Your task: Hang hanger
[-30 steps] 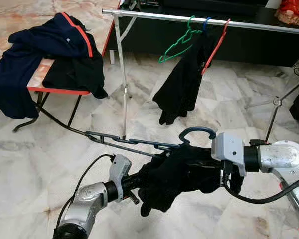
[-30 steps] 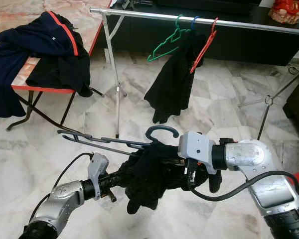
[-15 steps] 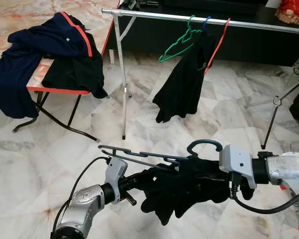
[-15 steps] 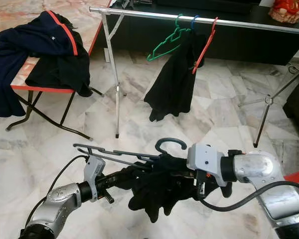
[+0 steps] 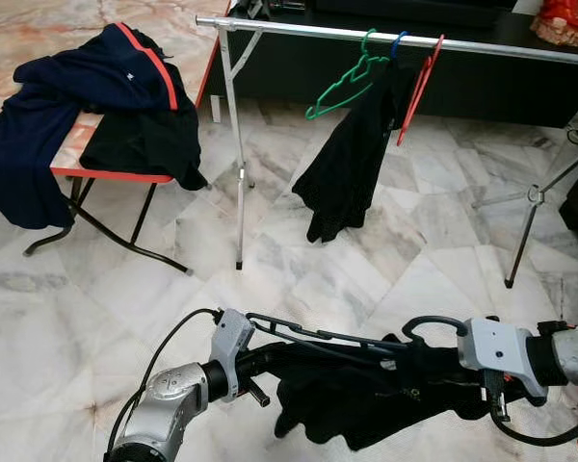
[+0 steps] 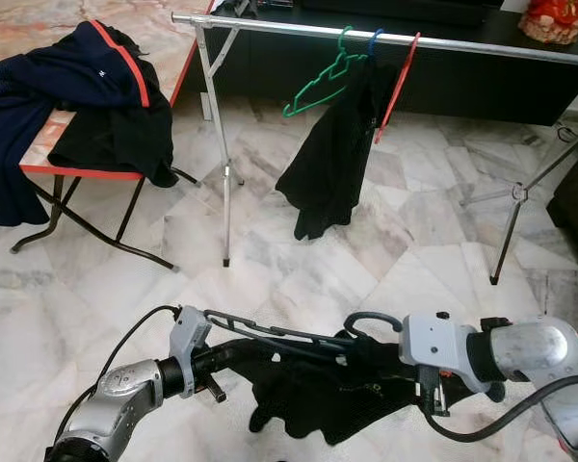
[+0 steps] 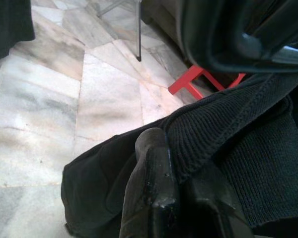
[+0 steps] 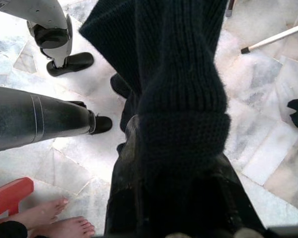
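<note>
The floor (image 5: pixel 433 241) is glossy veined marble. The rail (image 5: pixel 299 29) is shiny metal. The garment (image 8: pixel 179 94) is matt ribbed knit cloth on a smooth dark plastic hanger (image 5: pixel 337 337). Both arms look brushed silver.

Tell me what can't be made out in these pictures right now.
- Left end effector: the black garment wraps its fingers in the left wrist view, hiding whether they grip cloth or hanger.
- Right end effector: knit cloth covers the fingers in the right wrist view.
- Rack: its right end runs off the eye views.
- Person's feet: cut by the right wrist view's edge.
</note>
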Motion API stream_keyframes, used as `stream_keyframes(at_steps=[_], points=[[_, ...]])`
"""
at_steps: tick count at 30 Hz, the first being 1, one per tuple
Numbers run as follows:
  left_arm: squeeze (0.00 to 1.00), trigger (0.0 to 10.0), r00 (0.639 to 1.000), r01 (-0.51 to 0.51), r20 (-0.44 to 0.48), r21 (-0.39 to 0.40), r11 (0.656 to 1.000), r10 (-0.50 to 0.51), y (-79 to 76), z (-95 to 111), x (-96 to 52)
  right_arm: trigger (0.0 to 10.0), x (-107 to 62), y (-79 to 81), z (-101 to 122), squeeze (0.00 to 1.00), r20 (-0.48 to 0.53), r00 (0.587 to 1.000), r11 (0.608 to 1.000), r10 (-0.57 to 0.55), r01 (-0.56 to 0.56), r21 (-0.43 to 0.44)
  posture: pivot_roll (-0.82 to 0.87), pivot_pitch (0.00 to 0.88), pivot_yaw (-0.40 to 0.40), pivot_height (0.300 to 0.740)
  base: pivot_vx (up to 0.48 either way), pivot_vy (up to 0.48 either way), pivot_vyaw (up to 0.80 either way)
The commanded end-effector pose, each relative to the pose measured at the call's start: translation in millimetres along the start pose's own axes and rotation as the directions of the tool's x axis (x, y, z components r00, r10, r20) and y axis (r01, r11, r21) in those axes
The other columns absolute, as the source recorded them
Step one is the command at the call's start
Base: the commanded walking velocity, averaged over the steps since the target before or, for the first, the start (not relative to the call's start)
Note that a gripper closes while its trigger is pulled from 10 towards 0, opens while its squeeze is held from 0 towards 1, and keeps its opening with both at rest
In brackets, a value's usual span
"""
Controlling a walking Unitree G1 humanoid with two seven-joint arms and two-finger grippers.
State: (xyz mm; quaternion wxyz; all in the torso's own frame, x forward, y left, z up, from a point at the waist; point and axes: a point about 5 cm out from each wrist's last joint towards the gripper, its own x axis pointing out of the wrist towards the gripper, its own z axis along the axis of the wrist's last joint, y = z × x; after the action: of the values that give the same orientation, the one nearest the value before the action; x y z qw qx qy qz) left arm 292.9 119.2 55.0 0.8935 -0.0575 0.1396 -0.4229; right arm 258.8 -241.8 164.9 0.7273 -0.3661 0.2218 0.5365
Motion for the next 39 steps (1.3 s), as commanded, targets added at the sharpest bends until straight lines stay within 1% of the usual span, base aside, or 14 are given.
stream_keyframes(at_steps=[1, 2, 5, 8, 13, 16, 18, 20, 24, 26, 31, 35, 37, 39], points=[[0.0, 0.0, 0.998, -0.049, -0.043, -0.002, 0.999, 0.049, 5.8, -8.1, -8.8, 0.0, -14.0, 0.9, -10.5, 0.0, -0.067, 0.998, 1.0, -0.01, 0.012, 0.018, -0.09, 0.248, -0.093, 0.74, 0.0, 0.0, 0.0], [0.0, 0.0, 0.998, -0.05, -0.045, 0.001, 0.999, 0.05, 6.2, -8.0, -8.8, 0.0, -15.9, 2.0, -15.8, 0.0, -0.093, 0.996, 1.0, -0.011, 0.012, 0.01, -0.09, 0.249, -0.092, 0.74, 0.0, 0.0, 0.0], [0.0, 0.0, 0.998, -0.053, -0.046, 0.002, 0.999, 0.053, 6.6, -7.7, -8.3, 0.0, -17.3, 0.8, -20.0, 0.0, -0.107, 0.994, 0.999, -0.032, 0.034, 0.015, -0.09, 0.249, -0.091, 0.74, 0.0, 0.0, 0.0], [0.0, 0.0, 0.996, -0.068, -0.05, 0.002, 0.998, 0.068, 7.8, -8.6, -8.9, 0.0, -23.1, 0.1, -34.9, 0.0, -0.181, 0.98, 0.995, -0.085, 0.093, 0.038, -0.09, 0.251, -0.093, 0.74, 0.0, 0.0, 0.0], [0.0, 0.0, 0.99, -0.115, -0.077, 0.011, 0.993, 0.116, 11.9, -13.1, -10.6, 0.0, -29.5, 12.4, -45.8, 0.0, -0.18, 0.981, 0.99, -0.075, 0.095, 0.103, -0.1, 0.255, -0.091, 0.74, 0.0, 0.0, 0.0], [0.0, 0.0, 0.988, -0.128, -0.08, 0.016, 0.992, 0.129, 13.2, -13.2, -9.9, 0.0, -31.6, 14.7, -49.6, 0.0, -0.184, 0.978, 0.985, -0.097, 0.121, 0.126, -0.1, 0.257, -0.088, 0.74, 0.0, 0.0, 0.0], [0.0, 0.0, 0.988, -0.13, -0.08, 0.019, 0.991, 0.131, 13.7, -12.1, -9.1, 0.0, -33.7, 16.9, -55.1, 0.0, -0.245, 0.966, 0.988, -0.088, 0.116, 0.099, -0.1, 0.258, -0.088, 0.74, 0.0, 0.0, 0.0], [0.0, 0.0, 0.986, -0.145, -0.081, 0.023, 0.989, 0.147, 15.9, -10.4, -9.0, 0.0, -37.6, 17.6, -63.3, 0.0, -0.333, 0.938, 0.991, -0.092, 0.118, 0.059, -0.1, 0.258, -0.088, 0.74, 0.0, 0.0, 0.0], [0.0, 0.0, 0.975, -0.194, -0.105, 0.044, 0.98, 0.198, 22.8, -10.1, -12.3, 0.0, -45.2, 16.6, -67.2, 0.0, -0.427, 0.897, 0.992, -0.117, 0.126, -0.007, -0.11, 0.261, -0.087, 0.74, 0.0, 0.0, 0.0], [0.0, 0.0, 0.973, -0.2, -0.109, 0.047, 0.979, 0.205, 23.8, -10.3, -12.8, 0.0, -46.8, 16.3, -67.8, 0.0, -0.444, 0.887, 0.991, -0.125, 0.132, -0.017, -0.11, 0.261, -0.087, 0.74, 0.0, 0.0, 0.0], [0.0, 0.0, 0.97, -0.211, -0.114, 0.057, 0.976, 0.216, 26.8, -9.3, -14.1, 0.0, -52.6, 16.3, -73.6, 0.0, -0.542, 0.829, 0.991, -0.134, 0.114, -0.071, -0.11, 0.261, -0.086, 0.74, 0.0, 0.0, 0.0], [0.0, 0.0, 0.966, -0.226, -0.112, 0.06, 0.972, 0.231, 29.6, -7.8, -15.0, 0.0, -54.0, 16.2, -74.3, 0.0, -0.568, 0.813, 0.992, -0.128, 0.099, -0.082, -0.1, 0.262, -0.089, 0.74, 0.0, 0.0, 0.0], [0.0, 0.0, 0.963, -0.239, -0.112, 0.061, 0.969, 0.244, 31.5, -7.3, -15.8, 0.0, -56.2, 14.5, -75.1, 0.0, -0.593, 0.793, 0.99, -0.14, 0.103, -0.095, -0.11, 0.262, -0.092, 0.74, 0.0, 0.0, 0.0], [0.0, 0.0, 0.965, -0.232, -0.11, 0.061, 0.971, 0.238, 30.9, -6.7, -15.7, 0.0, -54.8, 13.1, -75.3, 0.0, -0.59, 0.793, 0.988, -0.155, 0.119, -0.1, -0.11, 0.262, -0.092, 0.74, 0.0, 0.0, 0.0]])
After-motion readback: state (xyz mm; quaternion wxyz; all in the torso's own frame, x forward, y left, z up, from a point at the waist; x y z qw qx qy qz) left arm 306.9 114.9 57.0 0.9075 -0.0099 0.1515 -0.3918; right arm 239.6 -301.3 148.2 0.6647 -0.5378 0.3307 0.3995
